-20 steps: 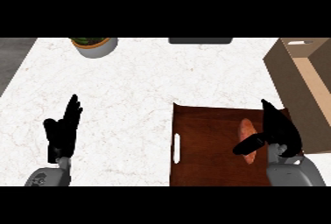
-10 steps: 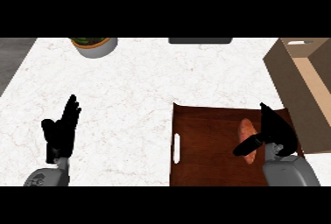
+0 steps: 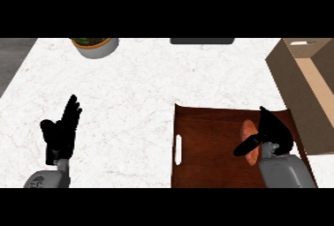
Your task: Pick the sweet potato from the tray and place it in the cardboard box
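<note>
1. One sweet potato point(image 3: 248, 131) lies on the right part of the tray, orange, partly hidden under the right hand; its top and bottom ends show.
2. One tray point(image 3: 209, 150), dark brown wood, occupies the lower right of the counter. One white slot handle shows near its left edge.
3. One right hand point(image 3: 272, 130) is positioned over the sweet potato. Its fingers point away from the robot, straight and together; the thumb extends down-left, apart from the fingers. Whether the palm touches the sweet potato cannot be told.
4. One cardboard box point(image 3: 306, 88) stands just beside the tray on the right, open at the top, reaching to the right edge of the view.
5. One left hand point(image 3: 60, 132) rests at the lower left of the counter, well apart from the tray, fingers straight and up, slightly spread, holding nothing.
6. One white marble counter point(image 3: 137, 88) carries all items.
7. One grey pot with a green plant point(image 3: 94, 45) stands at the far left edge.
8. One dark flat object point(image 3: 201, 40) lies at the far edge, centre; its type cannot be told.
</note>
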Robot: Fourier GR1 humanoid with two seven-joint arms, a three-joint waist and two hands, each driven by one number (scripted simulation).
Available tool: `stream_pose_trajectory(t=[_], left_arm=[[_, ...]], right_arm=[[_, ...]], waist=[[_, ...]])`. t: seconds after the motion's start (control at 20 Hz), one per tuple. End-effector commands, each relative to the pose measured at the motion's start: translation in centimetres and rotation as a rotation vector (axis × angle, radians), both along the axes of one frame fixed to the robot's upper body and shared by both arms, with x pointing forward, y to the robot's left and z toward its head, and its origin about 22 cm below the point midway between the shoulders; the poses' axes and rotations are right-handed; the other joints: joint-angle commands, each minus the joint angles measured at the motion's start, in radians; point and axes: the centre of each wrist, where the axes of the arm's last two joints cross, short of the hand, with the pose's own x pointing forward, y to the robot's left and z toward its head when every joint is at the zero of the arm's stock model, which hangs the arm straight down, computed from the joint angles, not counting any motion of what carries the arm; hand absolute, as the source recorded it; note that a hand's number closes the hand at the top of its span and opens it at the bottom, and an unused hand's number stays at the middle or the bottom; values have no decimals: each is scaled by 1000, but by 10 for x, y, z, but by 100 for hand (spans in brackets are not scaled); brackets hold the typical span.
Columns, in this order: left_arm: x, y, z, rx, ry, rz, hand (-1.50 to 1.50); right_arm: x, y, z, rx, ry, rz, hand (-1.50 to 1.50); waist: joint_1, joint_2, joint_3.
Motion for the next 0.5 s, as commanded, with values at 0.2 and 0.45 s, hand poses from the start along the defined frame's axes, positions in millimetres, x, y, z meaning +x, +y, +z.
stream_pose_trajectory(t=[0.2, 0.45], left_arm=[[2, -6, -6, 4, 9, 5, 0], [13, -6, 7, 12, -6, 10, 0]], right_arm=[[5, 9, -18, -3, 41, -25, 150], [4, 5, -7, -80, -94, 83, 150]], waist=[[-1, 0, 0], [-2, 0, 0]])
